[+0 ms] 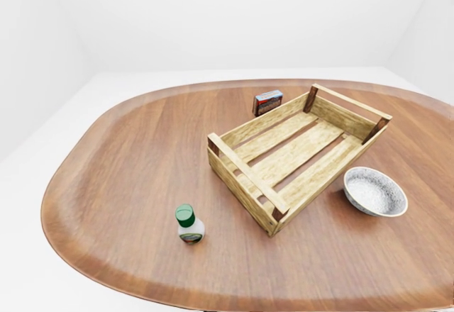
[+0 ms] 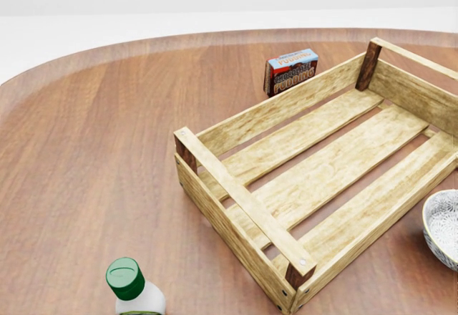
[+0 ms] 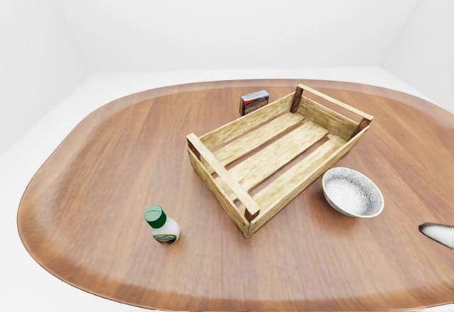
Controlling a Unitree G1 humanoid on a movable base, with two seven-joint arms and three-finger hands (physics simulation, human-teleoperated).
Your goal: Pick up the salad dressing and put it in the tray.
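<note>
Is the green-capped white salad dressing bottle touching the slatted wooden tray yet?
Apart. The left-eye view shows bare brown tabletop between the green-capped white dressing bottle and the slatted wooden tray.

The small box standing just beyond the far wall of the wooden tray is showing the word "PUDDING" in white capitals on a dark band; the smaller line above it is blurring out. The label on the salad dressing, near the tray's near-left corner, is appearing too small to read.
</note>
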